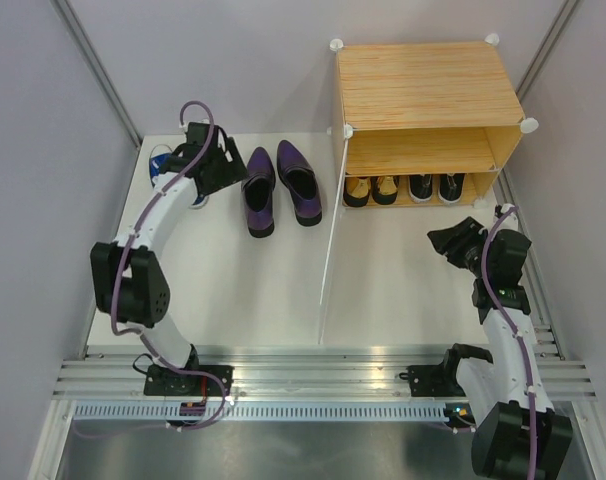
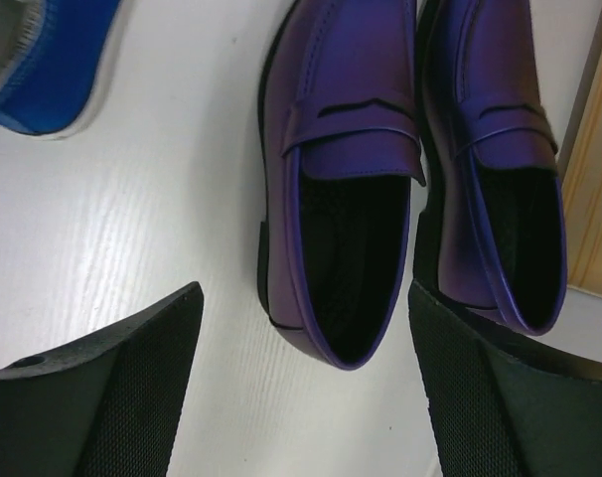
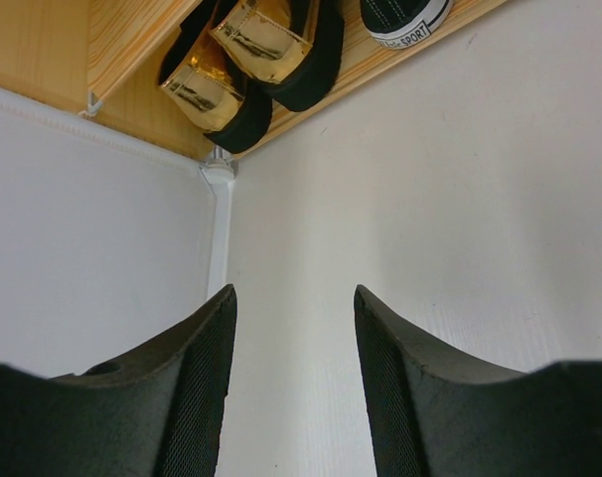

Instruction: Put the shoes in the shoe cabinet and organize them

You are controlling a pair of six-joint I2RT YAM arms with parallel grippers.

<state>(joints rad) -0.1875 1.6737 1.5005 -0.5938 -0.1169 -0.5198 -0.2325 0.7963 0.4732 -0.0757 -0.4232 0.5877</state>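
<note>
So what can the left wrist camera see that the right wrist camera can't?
Only the left wrist view: the purple dress shoes side by side on the table, and part of a blue sneaker at the upper left. Only the right wrist view: the gold shoes and a black sneaker toe on the cabinet lower shelf, plus the white door panel. Both: the white table and an open gripper holding nothing, the left gripper in one, the right gripper in the other.

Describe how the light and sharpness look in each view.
Top view: even soft light, sharp all over. Left wrist view: purple shoes crisp with a dull sheen, blue shoe slightly softer at the corner. Right wrist view: gold shoes throw bright glints.
</note>
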